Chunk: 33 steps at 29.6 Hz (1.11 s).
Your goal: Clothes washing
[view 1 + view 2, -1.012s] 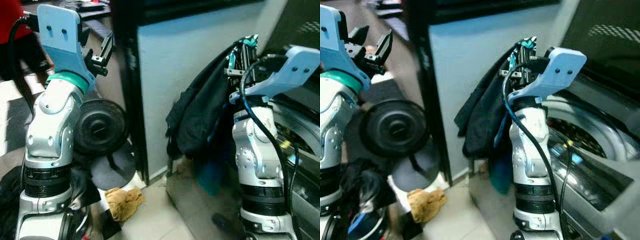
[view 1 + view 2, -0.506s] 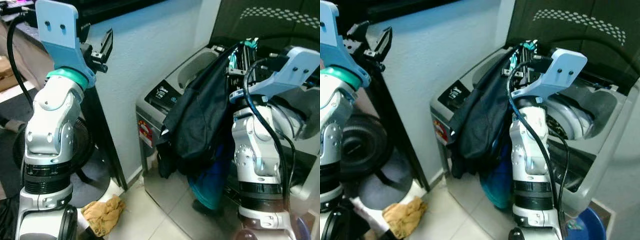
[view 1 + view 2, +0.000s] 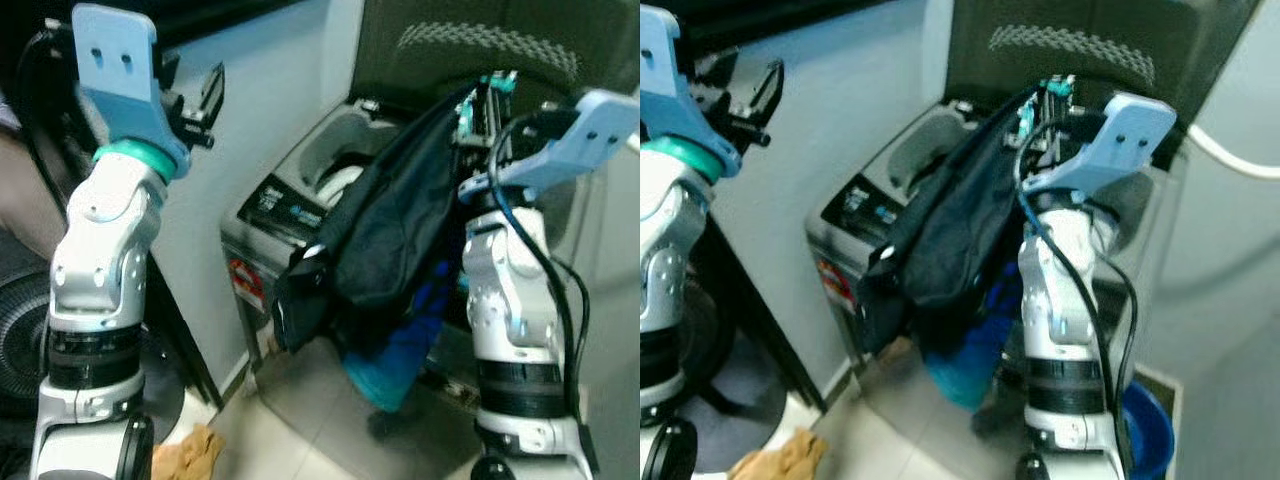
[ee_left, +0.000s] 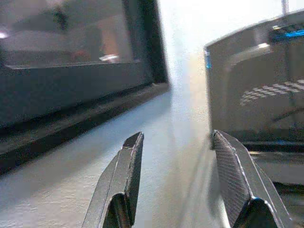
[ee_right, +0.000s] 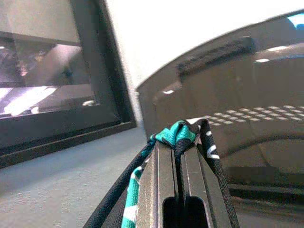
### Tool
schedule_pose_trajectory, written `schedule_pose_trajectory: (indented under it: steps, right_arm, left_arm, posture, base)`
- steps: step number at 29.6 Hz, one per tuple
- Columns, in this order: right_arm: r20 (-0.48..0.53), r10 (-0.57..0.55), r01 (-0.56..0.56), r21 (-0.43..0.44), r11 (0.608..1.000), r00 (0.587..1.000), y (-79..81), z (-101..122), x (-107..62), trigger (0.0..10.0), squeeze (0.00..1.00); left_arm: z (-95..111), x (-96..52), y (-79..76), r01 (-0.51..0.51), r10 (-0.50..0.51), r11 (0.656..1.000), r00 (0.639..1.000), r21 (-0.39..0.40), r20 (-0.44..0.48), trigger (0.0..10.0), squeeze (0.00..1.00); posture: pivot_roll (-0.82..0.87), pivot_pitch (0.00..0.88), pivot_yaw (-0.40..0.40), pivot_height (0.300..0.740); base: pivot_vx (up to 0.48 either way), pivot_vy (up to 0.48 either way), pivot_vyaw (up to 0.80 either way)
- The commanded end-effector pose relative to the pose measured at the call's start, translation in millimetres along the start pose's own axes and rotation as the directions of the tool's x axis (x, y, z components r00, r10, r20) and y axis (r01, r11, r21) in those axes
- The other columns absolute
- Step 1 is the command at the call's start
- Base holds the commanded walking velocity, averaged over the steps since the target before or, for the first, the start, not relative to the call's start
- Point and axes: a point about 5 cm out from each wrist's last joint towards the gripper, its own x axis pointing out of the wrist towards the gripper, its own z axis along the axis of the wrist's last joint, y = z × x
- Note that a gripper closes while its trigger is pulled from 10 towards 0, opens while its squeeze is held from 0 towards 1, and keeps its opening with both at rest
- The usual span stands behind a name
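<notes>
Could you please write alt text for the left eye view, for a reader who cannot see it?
The right gripper, raised high, is shut on a bundle of dark clothes with a blue garment hanging beneath it, in front of an open top-loading washing machine. The left gripper is held up open beside a pale wall.

The clothes (image 3: 390,240) under the right gripper (image 5: 176,156) are black, with a bright blue and teal piece hanging lowest, and a teal, black and white strap (patterned) pinched between the black fingers. The washer (image 3: 865,215) beyond is grey with a dark lid (image 3: 1080,50) bearing pale dots. The rag (image 3: 775,460) is tan.
</notes>
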Motion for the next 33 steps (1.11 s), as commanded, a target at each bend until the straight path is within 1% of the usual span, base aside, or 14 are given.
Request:
schedule_pose_trajectory:
  steps: [1,31,33]
  right_arm:
    - [0.024,-0.008,0.008,-0.003,1.000,1.000,-3.0,4.8,0.9,10.0,0.00]
    - [0.018,-0.013,0.013,-0.014,1.000,1.000,-5.8,4.1,1.2,10.0,0.00]
    - [0.017,-0.009,0.009,-0.021,1.000,1.000,-5.3,3.6,1.2,10.0,0.00]
  left_arm:
    - [0.2,-0.3,-2.4,0.009,-0.009,1.000,1.000,0.000,-0.002,10.0,0.00]
    - [-2.1,-0.7,-4.5,-0.001,0.001,1.000,1.000,-0.026,-0.004,10.0,0.00]
    - [-2.5,-0.8,-4.5,-0.001,0.001,1.000,1.000,-0.027,-0.005,10.0,0.00]
  posture:
    - [0.10,0.000,0.085,0.740]
    - [0.09,0.000,0.075,0.740]
    - [0.09,0.000,0.075,0.740]
  base:
    - [0.000,0.000,-0.80]
    - [0.000,0.000,-0.80]
    - [0.000,0.000,0.00]
